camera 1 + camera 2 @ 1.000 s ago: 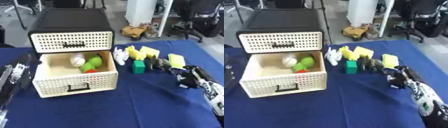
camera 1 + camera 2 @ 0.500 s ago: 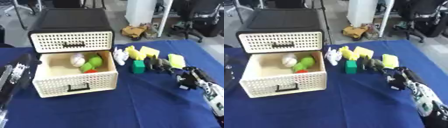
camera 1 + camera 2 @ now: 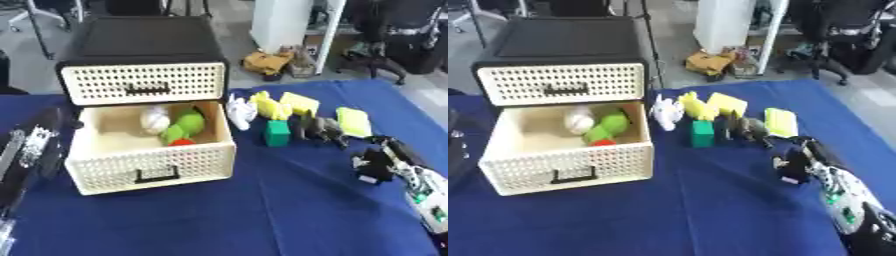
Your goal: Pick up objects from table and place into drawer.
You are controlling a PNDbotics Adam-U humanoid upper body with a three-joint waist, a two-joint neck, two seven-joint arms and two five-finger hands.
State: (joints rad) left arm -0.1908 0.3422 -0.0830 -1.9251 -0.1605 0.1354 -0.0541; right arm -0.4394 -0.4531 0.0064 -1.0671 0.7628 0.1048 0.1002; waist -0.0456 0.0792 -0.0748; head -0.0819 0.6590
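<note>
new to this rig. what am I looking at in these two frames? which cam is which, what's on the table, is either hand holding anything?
Both pictures come from one stereo camera in a humanoid robot's head, its left and right eyes, looking down at a blue-covered table. A person drives the robot remotely.

On the table stands a cream perforated drawer cabinet with a black top. Its lower drawer is pulled open and holds a white ball, a green soft toy and something red.

Beside it lie a small white figure, a lumpy yellow toy, a yellow block, a green cube, a dark grey toy and a pale yellow sponge.

The right hand is low at the right, fingers curled; whether it holds anything I cannot tell. The left arm lies at the left edge, its hand unclear.
</note>
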